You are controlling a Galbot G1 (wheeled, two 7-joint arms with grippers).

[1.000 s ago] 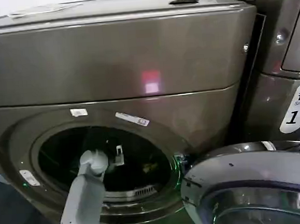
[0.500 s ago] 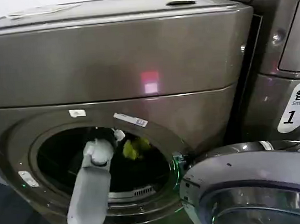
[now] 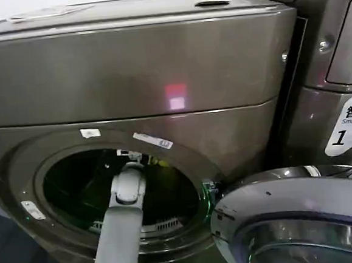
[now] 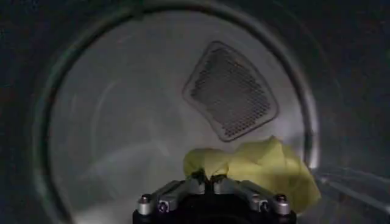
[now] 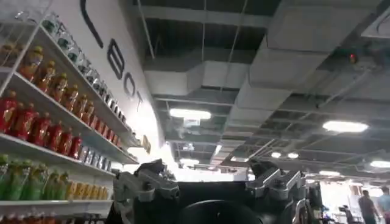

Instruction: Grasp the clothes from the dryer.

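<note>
Dryer (image 3: 128, 68): large dark bronze-grey front-loader, plain flat front, round porthole open, small white stickers on the porthole ring. Its door (image 3: 293, 220) hangs swung out at lower right.

Neighbouring machine (image 3: 335, 64): stands just beside the dryer on the right, bearing a white "1" sticker (image 3: 349, 127).

Drum (image 4: 122, 122): bare metal interior with a perforated vent panel (image 4: 230, 91) on the back wall.

Left arm (image 3: 120, 233): grey, reaching up through the porthole.

Left gripper (image 4: 212, 179): inside the drum, fingers pinched together on the clothes.

Clothes (image 4: 262, 167): small yellow-green soft fabric, bunched at the fingertips, inside the drum.

Right gripper (image 5: 213, 185): parked, pointing at a ceiling beside drink shelves (image 5: 42, 122), fingers spread apart, holding nothing.
</note>
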